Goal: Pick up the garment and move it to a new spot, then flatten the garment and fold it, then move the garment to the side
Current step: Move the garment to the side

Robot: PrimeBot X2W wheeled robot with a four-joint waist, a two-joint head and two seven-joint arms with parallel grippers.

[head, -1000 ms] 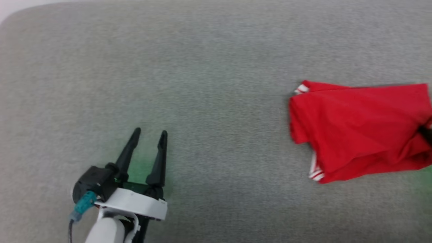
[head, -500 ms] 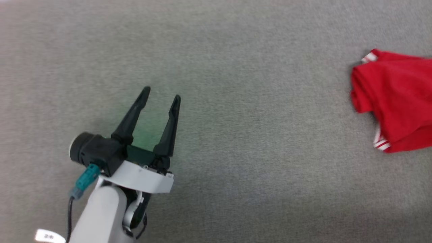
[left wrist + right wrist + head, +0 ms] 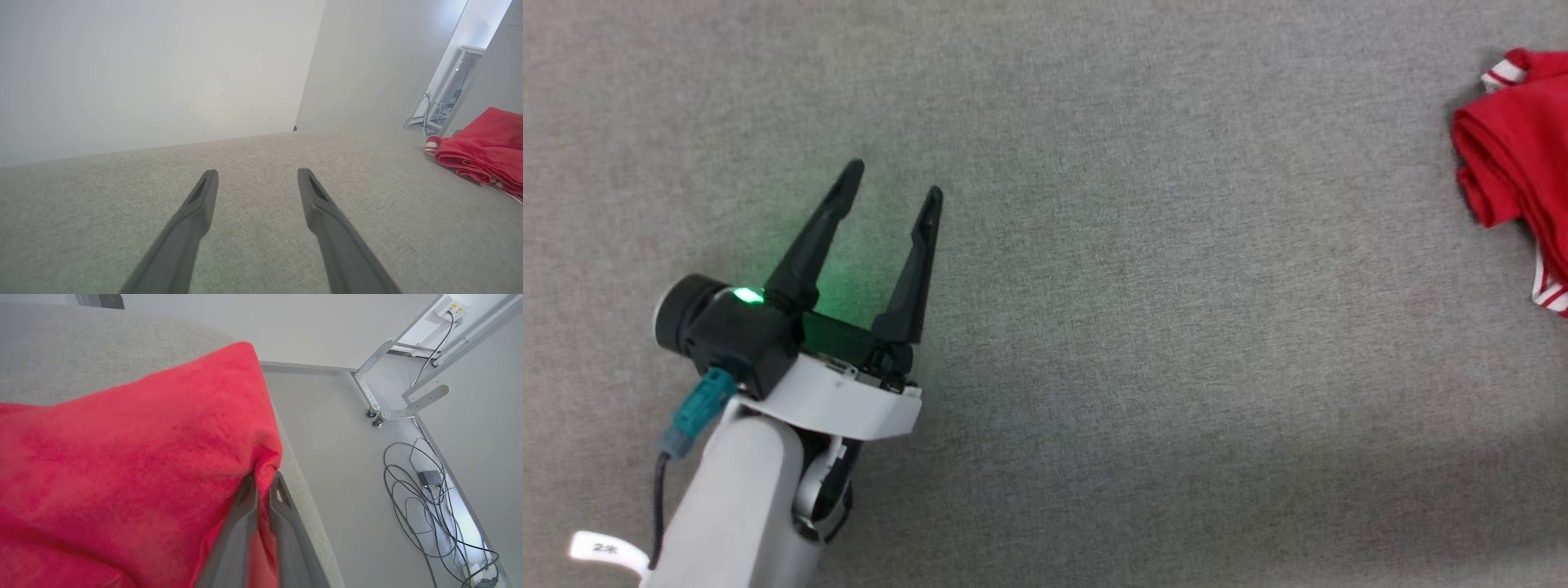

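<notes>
Lying bunched at the right edge of the grey fabric-covered bench (image 3: 1094, 327), the red jersey with white-striped trim (image 3: 1515, 139) is pinched by the clenched right end effector (image 3: 263, 479), left end effector (image 3: 894, 180) spread empty; judged limp and light, best gripped at doubled edges.

Red garment (image 3: 1515, 155), white-and-red striped trim, folded and bunched, lying at far right of grey fabric surface (image 3: 1094, 245), one edge pinched in right claw (image 3: 263, 482).
</notes>
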